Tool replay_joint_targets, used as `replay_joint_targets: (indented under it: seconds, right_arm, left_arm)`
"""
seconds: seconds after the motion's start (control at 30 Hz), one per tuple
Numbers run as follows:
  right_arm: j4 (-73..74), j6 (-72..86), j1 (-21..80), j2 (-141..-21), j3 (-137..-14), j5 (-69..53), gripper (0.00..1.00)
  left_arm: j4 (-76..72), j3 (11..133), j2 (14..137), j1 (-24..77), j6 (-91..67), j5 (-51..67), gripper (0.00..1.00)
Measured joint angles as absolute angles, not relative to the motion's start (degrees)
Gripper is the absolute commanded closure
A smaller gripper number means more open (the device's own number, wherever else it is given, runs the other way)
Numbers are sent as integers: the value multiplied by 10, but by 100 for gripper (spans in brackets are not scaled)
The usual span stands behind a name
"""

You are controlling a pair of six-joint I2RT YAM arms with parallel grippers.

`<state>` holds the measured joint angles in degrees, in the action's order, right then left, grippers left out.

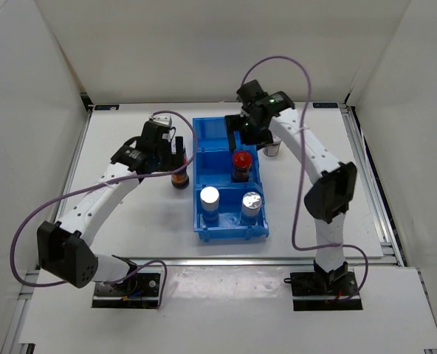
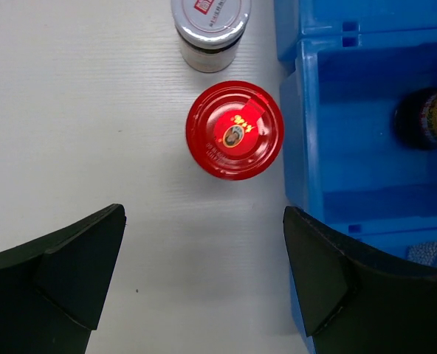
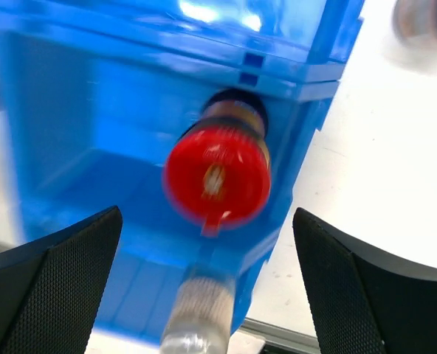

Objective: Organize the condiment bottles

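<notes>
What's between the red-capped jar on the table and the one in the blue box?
The left wrist view shows the blue plastic bin's wall between the red-capped jar on the table and the dark jar inside.

white table with a blue three-compartment bin sitting around the middle. just beside the bin's left wall there's a red-capped jar standing upright, with a printed-lid jar right behind it. another pale jar stands near the bin's right side, half hidden.
</notes>
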<state>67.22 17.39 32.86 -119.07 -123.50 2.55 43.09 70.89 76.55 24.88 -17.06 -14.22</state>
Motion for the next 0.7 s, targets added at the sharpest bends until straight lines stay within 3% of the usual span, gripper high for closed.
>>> replay_joint_targets:
  seconds: [0.33,0.7]
  right_arm:
    - [654,180,320,-996,-1212,-19,0]
    - [665,189,296,-979,-1137,-31,0]
  left_arm:
    - [397,717,844,256,-185,-139,1]
    - [363,741,916,256,-194,-138,1]
